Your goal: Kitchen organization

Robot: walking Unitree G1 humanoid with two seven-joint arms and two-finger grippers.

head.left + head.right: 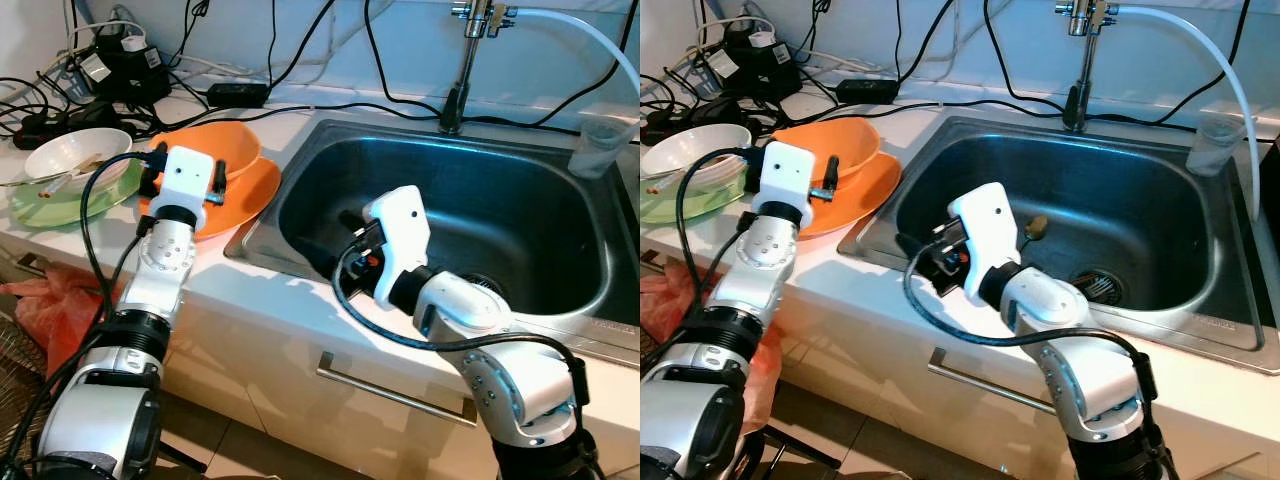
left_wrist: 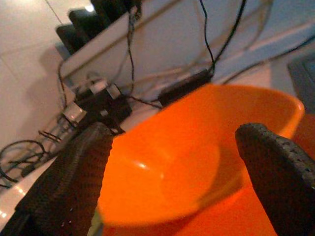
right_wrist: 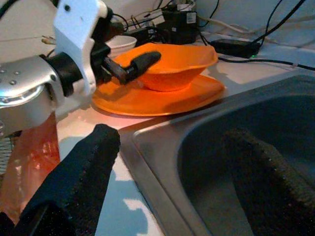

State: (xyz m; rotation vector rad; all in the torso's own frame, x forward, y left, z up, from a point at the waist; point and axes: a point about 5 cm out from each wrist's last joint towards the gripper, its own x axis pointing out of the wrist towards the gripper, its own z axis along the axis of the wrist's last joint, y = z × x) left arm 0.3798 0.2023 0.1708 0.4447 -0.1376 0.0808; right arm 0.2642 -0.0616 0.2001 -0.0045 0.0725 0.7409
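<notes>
Silver arm segments fill the foreground on both sides, above a cabinet drawer with a metal handle [image 1: 395, 392] under the counter's front edge. Right hand [image 3: 167, 182] hovers over the sink's [image 1: 520, 215] left front corner, its two black fingers spread wide and holding nothing. Left hand [image 2: 182, 172] is at the orange bowl [image 1: 225, 150], fingers spread apart with the bowl's near rim between them; whether they touch it cannot be told. That bowl sits on an orange plate [image 1: 245, 200] on the counter [image 1: 290, 285], just beside the sink's left rim. Farther left, near the counter's left edge, a white bowl [image 1: 75, 152] rests on a green plate [image 1: 50, 205]. Behind these dishes, black cables and power adapters [image 1: 125, 65] clutter the back left corner. A faucet [image 1: 465, 60] with a white hose stands at the sink's back edge, and a clear plastic cup [image 1: 602, 145] sits at its back right corner. Something small and dark [image 1: 1036, 227] lies in the basin.
</notes>
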